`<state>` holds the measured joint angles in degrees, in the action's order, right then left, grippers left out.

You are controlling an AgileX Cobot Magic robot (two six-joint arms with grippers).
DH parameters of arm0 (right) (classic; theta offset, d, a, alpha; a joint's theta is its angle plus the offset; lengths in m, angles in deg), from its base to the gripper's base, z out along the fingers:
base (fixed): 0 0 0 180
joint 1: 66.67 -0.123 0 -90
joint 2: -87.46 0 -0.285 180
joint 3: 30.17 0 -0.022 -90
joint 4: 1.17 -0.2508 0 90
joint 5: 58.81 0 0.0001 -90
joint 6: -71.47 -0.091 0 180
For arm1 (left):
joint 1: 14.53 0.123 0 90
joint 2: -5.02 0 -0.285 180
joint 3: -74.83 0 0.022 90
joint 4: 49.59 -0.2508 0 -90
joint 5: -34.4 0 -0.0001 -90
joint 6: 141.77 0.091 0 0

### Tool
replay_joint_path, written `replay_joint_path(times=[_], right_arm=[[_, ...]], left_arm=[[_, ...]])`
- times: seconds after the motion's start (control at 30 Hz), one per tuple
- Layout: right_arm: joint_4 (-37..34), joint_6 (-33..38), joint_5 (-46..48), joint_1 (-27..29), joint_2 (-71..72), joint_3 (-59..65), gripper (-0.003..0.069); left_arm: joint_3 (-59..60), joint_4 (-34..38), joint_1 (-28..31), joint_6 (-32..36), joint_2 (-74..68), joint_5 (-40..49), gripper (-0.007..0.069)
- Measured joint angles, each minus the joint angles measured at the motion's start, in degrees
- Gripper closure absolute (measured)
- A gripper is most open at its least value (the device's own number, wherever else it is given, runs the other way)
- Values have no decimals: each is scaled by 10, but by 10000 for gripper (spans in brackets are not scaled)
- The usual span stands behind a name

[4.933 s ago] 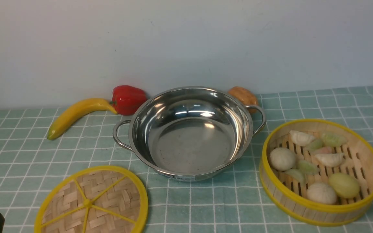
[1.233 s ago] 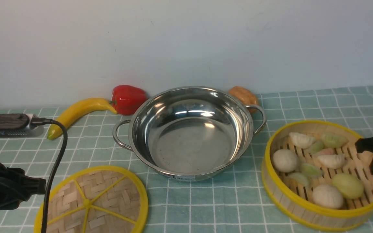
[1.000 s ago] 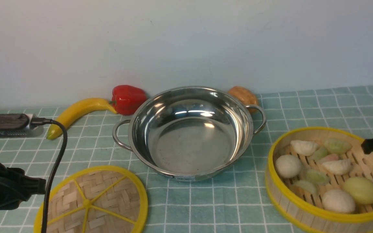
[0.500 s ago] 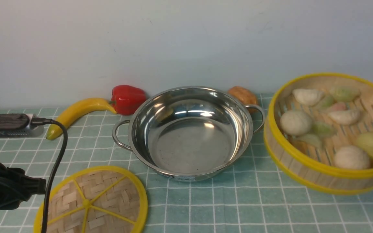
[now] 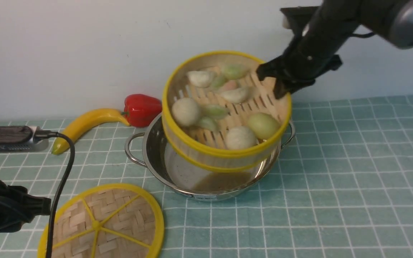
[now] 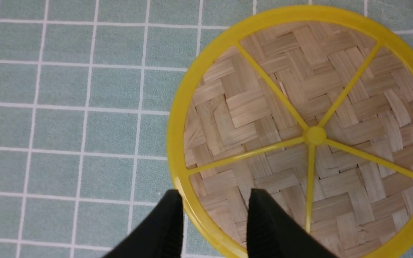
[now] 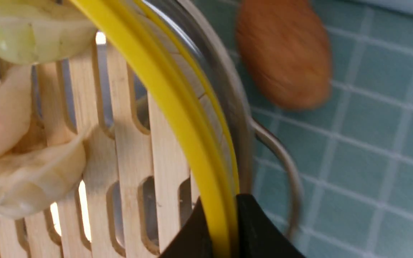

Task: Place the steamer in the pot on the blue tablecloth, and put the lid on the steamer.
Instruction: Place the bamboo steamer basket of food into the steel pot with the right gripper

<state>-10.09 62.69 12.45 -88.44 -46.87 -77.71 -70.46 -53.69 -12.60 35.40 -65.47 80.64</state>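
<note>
The steamer [image 5: 224,111], with dumplings and buns inside, hangs tilted over the pot [image 5: 199,190], its lower edge still above the pot's rim. My right gripper [image 5: 276,84] is shut on the steamer's far right rim. In the right wrist view its fingers [image 7: 222,200] clamp the yellow rim of the steamer [image 7: 131,150], with the pot's handle [image 7: 285,168] just beyond. The lid [image 5: 100,224] lies flat on the blue tablecloth [image 5: 353,161] at the front left. My left gripper [image 6: 213,193] is open, with its fingers well above the rim of the lid [image 6: 299,107].
A banana [image 5: 84,127] and a red pepper [image 5: 141,109] lie behind the pot on the left, near the wall. A brown walnut-like thing [image 7: 285,53] lies behind the pot's right handle. The left arm's cable [image 5: 63,168] hangs beside the lid.
My right gripper has lifted the steamer off the cloth on the right and carried it left, over the pot. The left arm came in beside the lid and has since stayed still.
</note>
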Motion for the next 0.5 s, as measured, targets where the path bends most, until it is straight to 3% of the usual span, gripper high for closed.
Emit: replay_joint_path(times=[0.5], right_arm=[[15, -8, 5, -23, -129, -91, 591]], left_arm=[[0, 0, 0, -1, 0, 0, 382]])
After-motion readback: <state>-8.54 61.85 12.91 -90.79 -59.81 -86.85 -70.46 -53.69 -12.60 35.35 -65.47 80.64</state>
